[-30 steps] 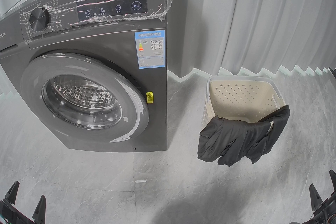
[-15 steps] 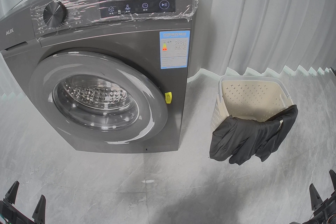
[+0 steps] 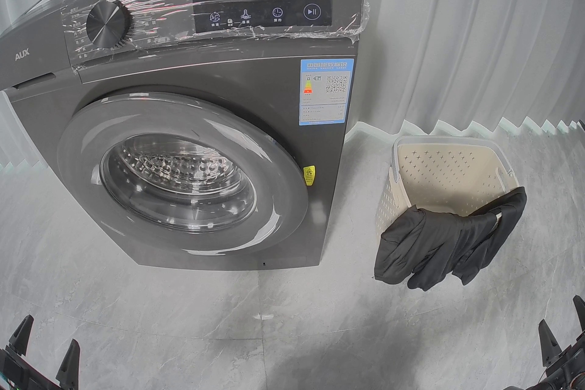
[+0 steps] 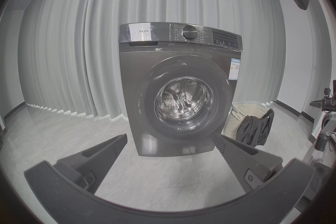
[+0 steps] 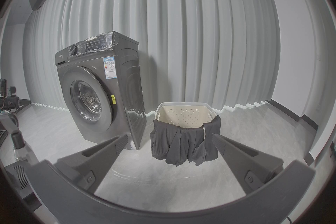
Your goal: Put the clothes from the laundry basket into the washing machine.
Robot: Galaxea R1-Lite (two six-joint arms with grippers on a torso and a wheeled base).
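Note:
A grey front-loading washing machine [image 3: 201,105] stands on the floor at the left, its round door [image 3: 183,178] shut. To its right sits a cream perforated laundry basket [image 3: 451,166] with a dark garment [image 3: 445,242] draped over its near rim. The same machine [image 4: 178,88], basket [image 4: 241,111] and garment [image 4: 255,128] lie ahead in the left wrist view. My left gripper [image 3: 44,347] hangs open and empty low at the left, far from the machine. My right gripper [image 3: 563,327] is open and empty low at the right; ahead of it are the basket [image 5: 185,114] and garment [image 5: 185,142].
White pleated curtains [image 3: 475,19] run along the wall behind the machine and basket. Pale marble floor [image 3: 274,324] stretches open between my grippers and the machine. Other equipment [image 4: 327,116] stands at the room's side.
The whole head view has shifted: machine and basket now sit farther right in the picture, so the camera moved. The grippers hold the same places in the frame.

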